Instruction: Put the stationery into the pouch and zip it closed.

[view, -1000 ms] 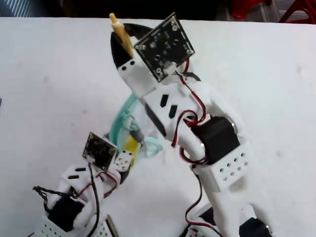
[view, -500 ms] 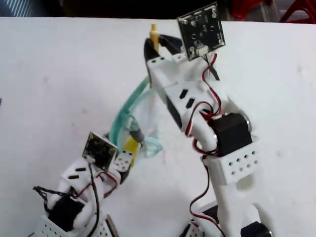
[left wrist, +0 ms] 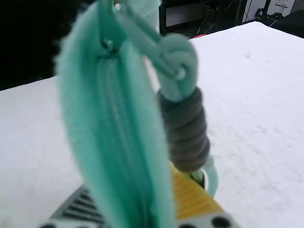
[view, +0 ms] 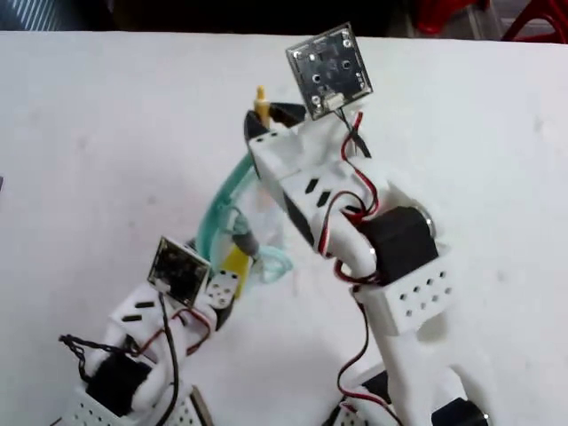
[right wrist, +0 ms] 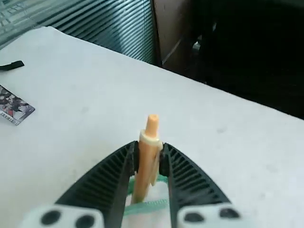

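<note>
A clear pouch with a teal zipper edge (view: pixel 213 209) is held up off the white table between the two arms. My left gripper (view: pixel 232 266) is shut on the pouch's near end, beside the zipper's grey wrapped pull (view: pixel 248 241). Close up, the teal zipper band (left wrist: pixel 118 142) and the grey pull (left wrist: pixel 185 128) with its teal knot rise from that gripper. My right gripper (view: pixel 264 114) is shut on an orange pen (view: pixel 261 96), standing upright over the pouch's far end. Its black fingers (right wrist: pixel 111 171) clamp the pen (right wrist: pixel 149 142), and the teal edge (right wrist: pixel 147 205) lies just below.
The white table (view: pixel 106 115) stretches wide to the left and back. A small printed card (right wrist: pixel 14 111) and a black strip (right wrist: pixel 12 65) lie far off near a table edge. The right arm's body (view: pixel 390 257) stands over the middle right.
My right gripper with the pen swung right, then came back left and down, closer to the pouch's far end. The left gripper and the pouch's near end stayed put.
</note>
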Robot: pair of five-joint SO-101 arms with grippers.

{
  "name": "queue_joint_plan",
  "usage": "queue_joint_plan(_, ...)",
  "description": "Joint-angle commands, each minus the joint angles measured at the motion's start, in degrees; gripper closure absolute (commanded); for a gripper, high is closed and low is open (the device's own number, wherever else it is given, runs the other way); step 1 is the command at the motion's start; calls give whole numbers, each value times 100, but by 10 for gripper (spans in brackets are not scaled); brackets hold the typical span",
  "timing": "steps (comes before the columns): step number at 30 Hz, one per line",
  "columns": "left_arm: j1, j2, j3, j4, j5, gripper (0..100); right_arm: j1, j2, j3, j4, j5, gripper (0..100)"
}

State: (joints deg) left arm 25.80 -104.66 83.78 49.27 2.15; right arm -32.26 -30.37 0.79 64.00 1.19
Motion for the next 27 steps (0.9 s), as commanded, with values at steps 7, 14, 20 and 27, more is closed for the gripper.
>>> queue_joint_plan(7, 4, 22, 18, -53, 9, 972, -84, -804, 211, 13, 325, 810)
queue_joint_plan(14, 4, 22, 18, -53, 9, 972, -92, -857, 308, 13, 325, 767)
queue_joint_plan(20, 4, 22, 18, -26, 9, 972, -31, -910, 299, 13, 325, 796)
queue_joint_plan(27, -4, 22, 105, -53, 9, 972, 892, -910, 299, 31, 325, 796)
